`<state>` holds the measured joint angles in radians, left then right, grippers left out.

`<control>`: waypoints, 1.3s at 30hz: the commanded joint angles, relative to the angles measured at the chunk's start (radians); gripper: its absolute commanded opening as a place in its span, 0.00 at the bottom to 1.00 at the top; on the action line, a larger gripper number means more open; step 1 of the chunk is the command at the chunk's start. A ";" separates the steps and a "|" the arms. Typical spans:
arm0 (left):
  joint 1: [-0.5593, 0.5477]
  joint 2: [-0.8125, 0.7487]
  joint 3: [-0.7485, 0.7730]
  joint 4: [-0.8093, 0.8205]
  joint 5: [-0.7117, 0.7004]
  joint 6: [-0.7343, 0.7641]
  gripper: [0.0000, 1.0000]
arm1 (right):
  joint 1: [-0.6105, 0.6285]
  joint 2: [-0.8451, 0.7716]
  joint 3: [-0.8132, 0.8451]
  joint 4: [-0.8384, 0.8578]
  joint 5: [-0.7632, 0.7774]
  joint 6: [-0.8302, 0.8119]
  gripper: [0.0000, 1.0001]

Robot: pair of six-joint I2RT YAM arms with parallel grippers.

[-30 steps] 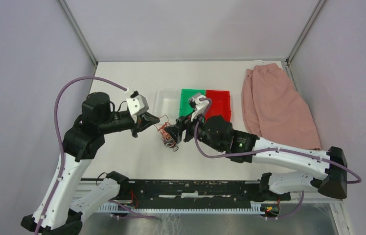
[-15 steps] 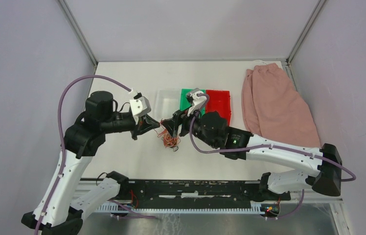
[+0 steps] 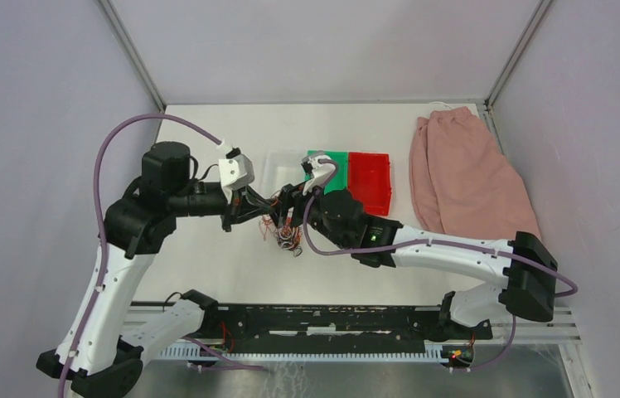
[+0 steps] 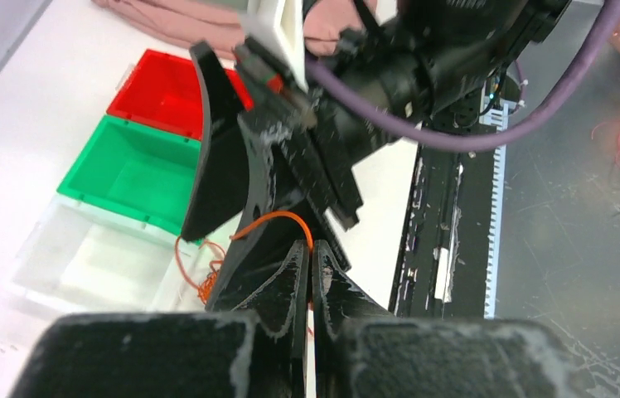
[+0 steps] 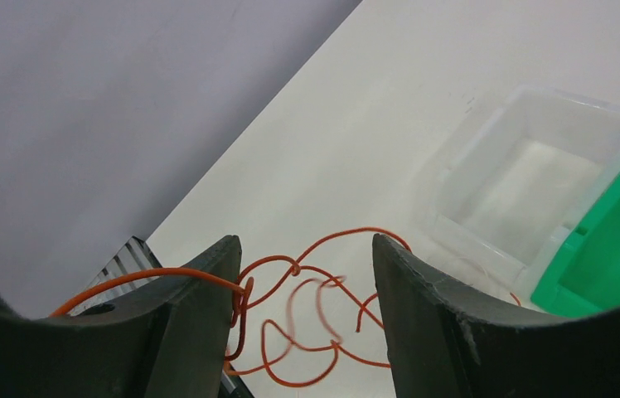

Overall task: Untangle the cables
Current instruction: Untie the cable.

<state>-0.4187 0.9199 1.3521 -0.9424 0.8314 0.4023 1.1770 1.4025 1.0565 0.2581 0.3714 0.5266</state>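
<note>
My left claw (image 4: pixel 310 252) is pinched shut on an orange strand of the cables (image 3: pixel 288 235), clumped on the bench (image 3: pixel 207 265) just near of the clear box (image 3: pixel 278 164). My right claw (image 5: pixel 305 253) stands open beside it.

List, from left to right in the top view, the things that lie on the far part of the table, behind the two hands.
clear bin → green bin → red bin → pink cloth
</note>
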 commanded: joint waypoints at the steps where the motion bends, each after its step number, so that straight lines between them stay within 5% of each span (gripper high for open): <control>1: -0.003 0.021 0.094 0.011 0.077 -0.040 0.03 | -0.002 0.030 0.019 0.103 0.025 0.027 0.66; 15: -0.002 0.091 0.354 0.014 0.121 -0.171 0.03 | -0.009 0.078 -0.067 0.127 0.115 0.063 0.66; 26: -0.002 0.136 0.502 0.075 -0.094 -0.063 0.03 | -0.107 -0.008 -0.263 0.104 0.098 0.129 0.65; 39: -0.002 0.172 0.349 0.295 -0.377 0.079 0.03 | -0.195 -0.176 -0.396 0.066 0.079 0.139 0.71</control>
<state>-0.4187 1.0706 1.7630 -0.7586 0.5522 0.4038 1.0046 1.2968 0.6735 0.3130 0.4503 0.6582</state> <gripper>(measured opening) 0.051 0.699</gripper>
